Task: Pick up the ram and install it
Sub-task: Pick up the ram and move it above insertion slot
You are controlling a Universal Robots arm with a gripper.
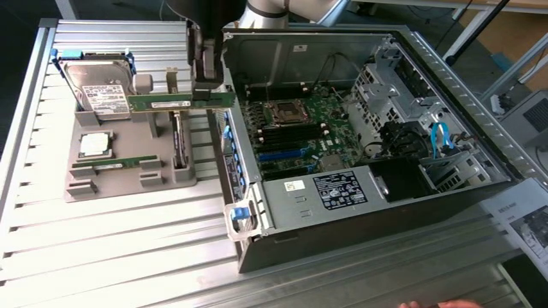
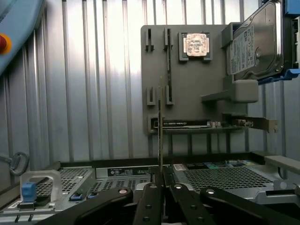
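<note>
Upper left of centre in the exterior view, the gripper [image 1: 205, 92] hangs over the seam between a grey parts tray [image 1: 128, 186] and the open computer case [image 1: 360, 218]. Its fingers are pressed together on the ram [image 1: 163, 102], a thin green stick held level and on edge, clear of the tray and not yet inside the case. The pinch sits toward the end nearer the case, probably so the lower edge stays free. In the wrist view, the ram [image 2: 161, 126] appears edge-on as a thin line rising from the gripper [image 2: 162, 185], so it looks straight rather than tilted. The tray's slots keep spare parts apart and easy to grasp: a hard drive [image 1: 99, 90], a silver processor [image 1: 94, 144], an upright expansion card [image 1: 177, 141] and a second green stick [image 1: 111, 164]. Inside the case, at frame centre, the motherboard [image 1: 325, 102] lies exposed, with dark memory slots [image 1: 278, 136] well apart from the ram.
</note>
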